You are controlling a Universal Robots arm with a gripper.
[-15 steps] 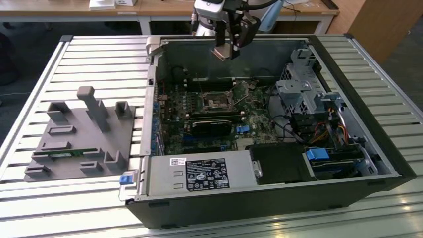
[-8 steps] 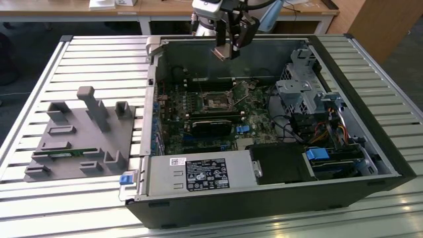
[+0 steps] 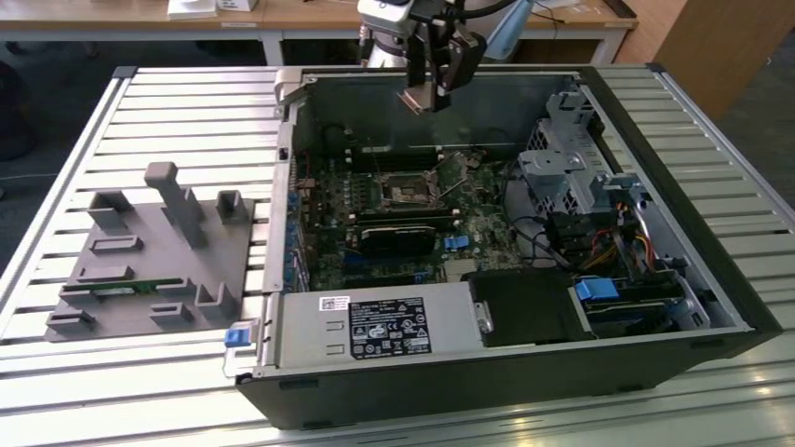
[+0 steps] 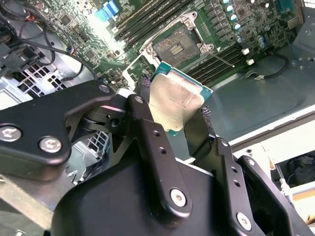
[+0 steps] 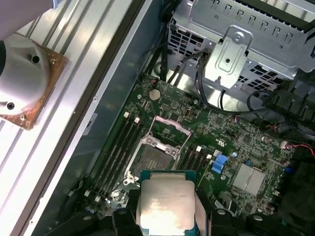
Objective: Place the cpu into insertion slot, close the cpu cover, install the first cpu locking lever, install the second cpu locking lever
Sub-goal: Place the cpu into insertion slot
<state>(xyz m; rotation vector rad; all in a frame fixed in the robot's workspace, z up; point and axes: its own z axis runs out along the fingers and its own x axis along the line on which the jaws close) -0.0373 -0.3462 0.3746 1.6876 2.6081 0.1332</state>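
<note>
The gripper [image 3: 430, 91] hangs over the open computer case [image 3: 714, 233], its fingers [image 4: 147, 125] clamped on opposite edges of the cpu [image 4: 178, 101], which is held in the air well apart from the bare insertion slot [image 5: 152, 158] on the motherboard. The chip is square, with no long axis, and its metallic top faces both wrist views. In the first wrist view the fingers cut off its near edge. The cpu cover [image 5: 171, 123] seems swung up beside the slot.

Place: robotics lab or workshop | bench: slatted metal table [image 3: 186, 102] held an open PC case [image 3: 497, 391] and a grey parts jig [image 3: 125, 279] | background: wooden desks [image 3: 311, 17] stood behind | robot arm [image 3: 391, 23] hung over the case
</note>
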